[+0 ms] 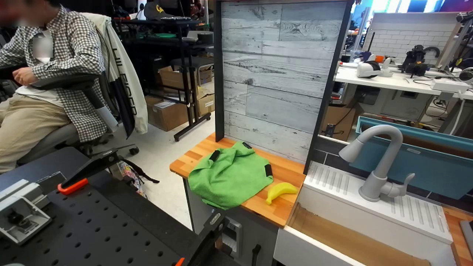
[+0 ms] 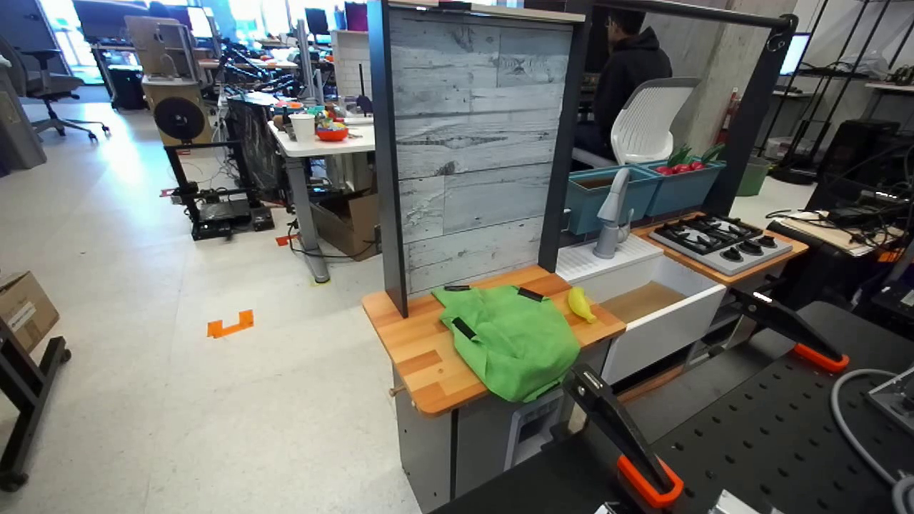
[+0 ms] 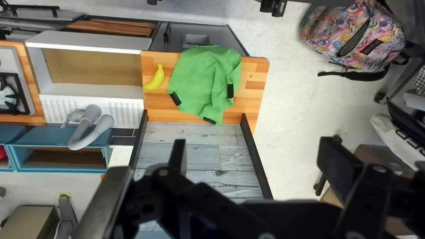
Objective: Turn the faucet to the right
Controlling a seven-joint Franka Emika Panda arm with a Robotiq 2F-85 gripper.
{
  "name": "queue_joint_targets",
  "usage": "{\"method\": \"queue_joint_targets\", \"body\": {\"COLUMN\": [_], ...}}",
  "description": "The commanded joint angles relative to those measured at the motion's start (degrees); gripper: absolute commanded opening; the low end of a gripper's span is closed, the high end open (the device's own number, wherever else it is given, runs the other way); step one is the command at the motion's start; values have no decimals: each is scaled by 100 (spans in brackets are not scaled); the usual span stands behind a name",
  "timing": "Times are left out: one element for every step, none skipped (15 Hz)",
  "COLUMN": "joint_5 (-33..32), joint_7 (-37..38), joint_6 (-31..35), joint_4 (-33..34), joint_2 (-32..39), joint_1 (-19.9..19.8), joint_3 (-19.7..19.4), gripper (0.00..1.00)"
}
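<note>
The faucet (image 1: 390,157) is light grey with an arched gooseneck spout. It stands on the ribbed white ledge behind the sink, and shows in both exterior views (image 2: 613,207). In the wrist view the faucet (image 3: 80,130) is at the left. Its spout end points toward the grey plank panel, not over the basin; its side knob is on the opposite side of the base. My gripper (image 3: 254,146) shows only in the wrist view, with its fingers wide apart and nothing between them. It is well away from the faucet and not touching it. The exterior views do not show it.
A green cloth (image 1: 232,173) and a yellow banana (image 1: 281,191) lie on the wooden counter beside the sink (image 2: 664,314). The upright plank panel (image 1: 273,74) stands behind the counter. Blue planters (image 2: 646,189) are behind the faucet. A stove (image 2: 721,243) stands past the sink.
</note>
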Motion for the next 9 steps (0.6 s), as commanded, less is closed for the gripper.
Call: {"method": "queue_joint_targets", "body": {"joint_5": [81, 50, 14, -30, -62, -96, -97, -95, -87], "joint_7": [349, 440, 511, 612, 695, 780, 807, 844, 843], "joint_6": [183, 269, 355, 454, 549, 620, 702, 751, 839], "joint_4": [672, 816, 958, 1085, 1246, 1378, 1513, 1649, 1762], "joint_2": [1037, 1315, 1609, 1865, 2178, 2429, 2701, 2931, 3178], "joint_1": [-39, -55, -70, -96, -118, -138, -152, -162, -173], "joint_3": [110, 146, 173, 209, 226, 245, 236, 237, 219], "gripper": [100, 100, 100, 100, 100, 100, 100, 100, 100]}}
